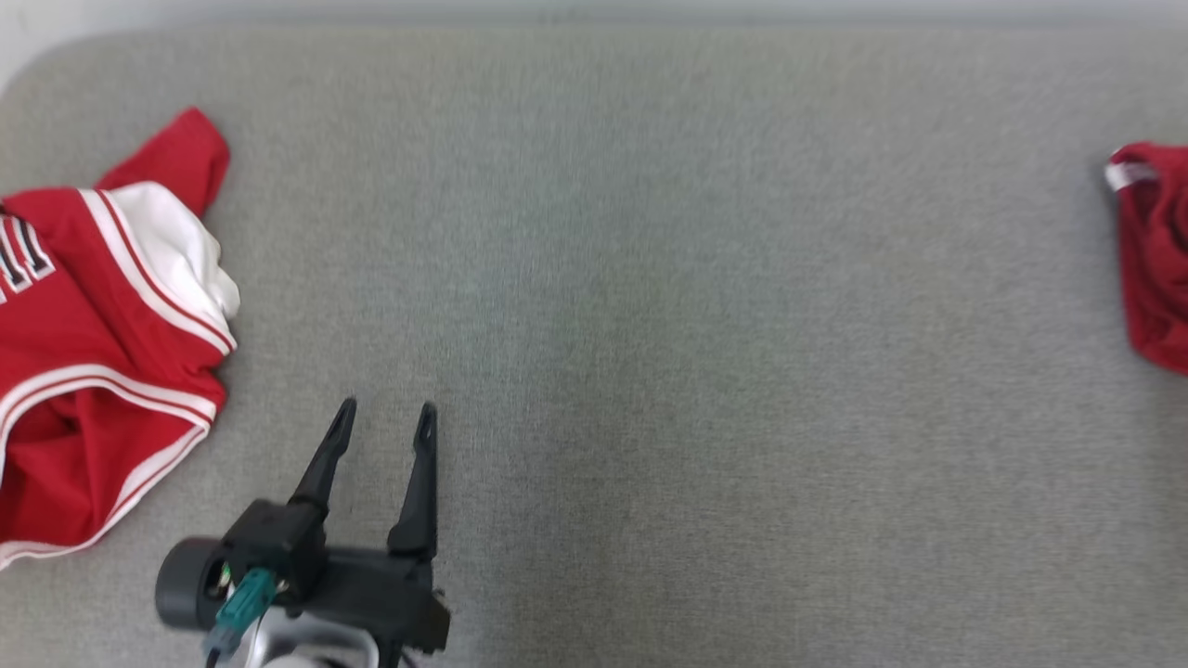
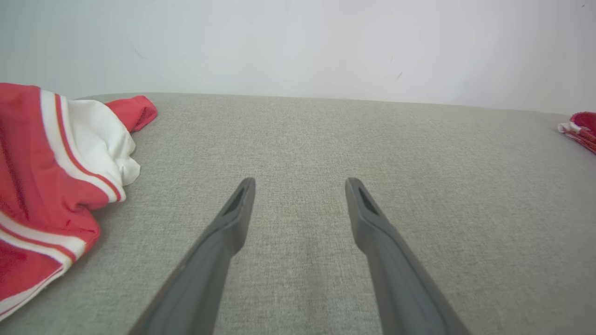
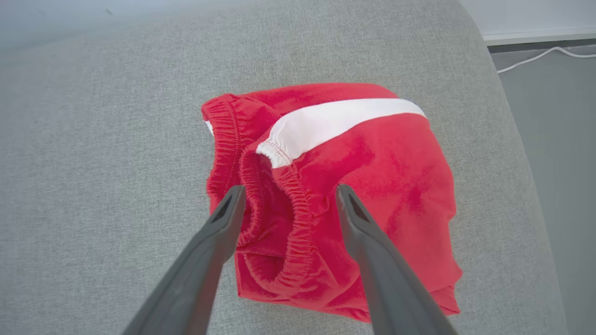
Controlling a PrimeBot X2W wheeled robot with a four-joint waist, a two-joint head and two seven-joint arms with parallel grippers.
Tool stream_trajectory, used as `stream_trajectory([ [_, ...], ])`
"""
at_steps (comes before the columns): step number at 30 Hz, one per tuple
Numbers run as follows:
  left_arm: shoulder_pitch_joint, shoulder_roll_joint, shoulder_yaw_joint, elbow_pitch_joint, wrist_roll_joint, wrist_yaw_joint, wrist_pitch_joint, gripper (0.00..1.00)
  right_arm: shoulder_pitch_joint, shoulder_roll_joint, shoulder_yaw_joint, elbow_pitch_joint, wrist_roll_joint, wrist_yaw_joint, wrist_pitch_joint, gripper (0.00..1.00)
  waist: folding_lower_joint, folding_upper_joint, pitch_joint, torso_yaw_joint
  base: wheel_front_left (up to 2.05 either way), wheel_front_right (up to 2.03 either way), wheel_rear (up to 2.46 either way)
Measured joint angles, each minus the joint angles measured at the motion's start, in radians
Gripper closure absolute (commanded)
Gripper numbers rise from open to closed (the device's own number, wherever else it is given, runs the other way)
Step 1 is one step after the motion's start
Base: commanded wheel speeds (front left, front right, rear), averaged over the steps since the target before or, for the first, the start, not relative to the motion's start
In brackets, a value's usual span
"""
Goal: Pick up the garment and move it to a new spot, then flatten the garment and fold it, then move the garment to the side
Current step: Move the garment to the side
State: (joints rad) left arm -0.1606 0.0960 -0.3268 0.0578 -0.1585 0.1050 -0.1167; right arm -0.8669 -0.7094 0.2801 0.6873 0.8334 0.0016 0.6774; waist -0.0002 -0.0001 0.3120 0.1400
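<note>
plain lab-like room: grey fabric-covered table, bare white wall, loose cable on floor

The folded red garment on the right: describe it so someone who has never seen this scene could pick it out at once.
Start with the grey padded surface and go to its right end. There lies a compact folded red garment with a gathered elastic waistband and one broad white band. Unlike it, the red jersey at the left end lies crumpled, with thin striped trim.

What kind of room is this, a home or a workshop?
Probably a plain test room: a grey cloth-covered surface with folded red shorts laid on it, a bare white wall behind, and a loose cable on the floor.
</note>
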Motion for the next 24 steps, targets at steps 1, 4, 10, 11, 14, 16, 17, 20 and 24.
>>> stream_trajectory([
  [1, 0.0, 0.0, 0.0, 0.0, 0.0, 0.0, 0.0, 0.0, 0.0, 0.0, 0.0, 0.0, 0.0, 0.0, 0.0, 0.0, 0.0, 0.0, 0.0, 0.0, 0.0, 0.0, 0.0],
  [4, 0.035, 0.005, 0.017, 0.001, -0.003, 0.0, 0.0, 0.0, 0.022, 0.016, -0.021, -0.037, 0.013, 0.019, -0.07, 0.0, -0.0001, -0.0001, -0.037, -0.008, 0.0, 0.0, 0.0],
  [10, 0.067, 0.023, 0.032, 0.011, -0.009, 0.001, 0.0, 0.0, 0.105, 0.097, -0.028, -0.098, 0.029, 0.047, -0.206, 0.0, -0.0001, 0.0, -0.106, -0.029, 0.0, 0.0, 0.0],
  [11, 0.075, 0.025, 0.033, 0.012, -0.01, 0.001, -0.004, 0.0, 0.119, 0.108, -0.029, -0.109, 0.029, 0.051, -0.225, 0.0, -0.0001, 0.0, -0.117, -0.033, 0.0, 0.0, 0.0],
  [14, 0.112, 0.03, 0.042, 0.013, -0.012, 0.002, -0.004, 0.0, 0.173, 0.156, -0.025, -0.15, 0.029, 0.056, -0.294, 0.0, -0.0001, -0.0001, -0.16, -0.048, 0.0, 0.0, 0.0],
  [16, 0.125, 0.03, 0.042, 0.012, -0.018, 0.002, -0.004, 0.0, 0.206, 0.167, -0.026, -0.174, 0.029, 0.057, -0.331, 0.0, -0.0001, 0.0, -0.18, -0.055, 0.0, 0.0, 0.0],
  [17, 0.132, 0.03, 0.042, 0.009, -0.02, 0.002, -0.004, 0.0, 0.221, 0.17, -0.026, -0.184, 0.029, 0.057, -0.346, 0.0, -0.0001, -0.0001, -0.19, -0.059, 0.0, 0.0, 0.0],
  [20, 0.148, 0.03, 0.043, -0.003, -0.028, 0.002, -0.004, 0.0, 0.268, 0.184, -0.03, -0.219, 0.029, 0.057, -0.394, 0.0, -0.0001, -0.0001, -0.216, -0.068, 0.0, 0.0, 0.0],
  [24, 0.167, 0.031, 0.05, -0.017, -0.028, 0.009, -0.003, 0.0, 0.317, 0.214, -0.029, -0.279, 0.026, 0.056, -0.458, 0.0, 0.0, 0.0, -0.242, -0.076, 0.0, 0.0, 0.0],
])
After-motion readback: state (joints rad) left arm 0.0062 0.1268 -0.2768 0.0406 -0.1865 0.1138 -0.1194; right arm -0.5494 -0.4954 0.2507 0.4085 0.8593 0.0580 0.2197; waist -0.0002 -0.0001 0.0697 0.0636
